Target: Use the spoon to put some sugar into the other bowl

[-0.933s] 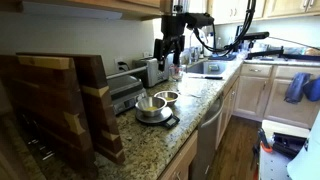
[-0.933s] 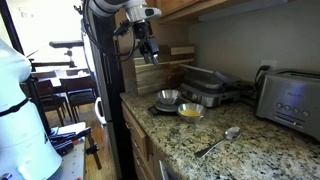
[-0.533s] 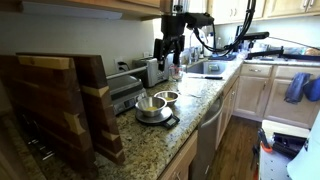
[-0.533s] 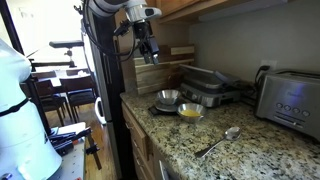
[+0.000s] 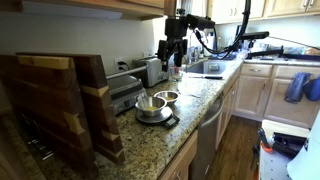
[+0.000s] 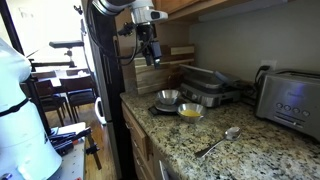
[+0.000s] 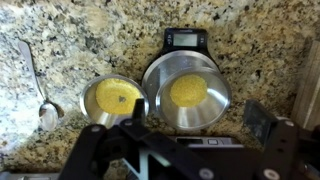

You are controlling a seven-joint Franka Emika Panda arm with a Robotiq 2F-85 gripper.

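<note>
A metal spoon (image 7: pixel 40 88) lies on the granite counter left of the bowls; it also shows in an exterior view (image 6: pixel 220 141). A small steel bowl (image 7: pixel 113 98) holds yellow sugar. A larger steel bowl (image 7: pixel 188 92), also with yellow sugar, sits on a black scale (image 7: pixel 187 41). Both bowls show in the exterior views (image 6: pixel 190 110) (image 6: pixel 168 97). My gripper (image 7: pixel 197 113) hangs high above the bowls, open and empty, also seen in both exterior views (image 5: pixel 168 62) (image 6: pixel 152 55).
Wooden cutting boards (image 5: pixel 60 100) stand at one end of the counter. A grill press (image 6: pixel 205 85) sits behind the bowls and a toaster (image 6: pixel 290 98) beyond the spoon. A sink (image 5: pixel 210 68) lies farther along. The counter edge drops to cabinets.
The arm has shifted slightly sideways high above the counter. The bowls and spoon have not moved.
</note>
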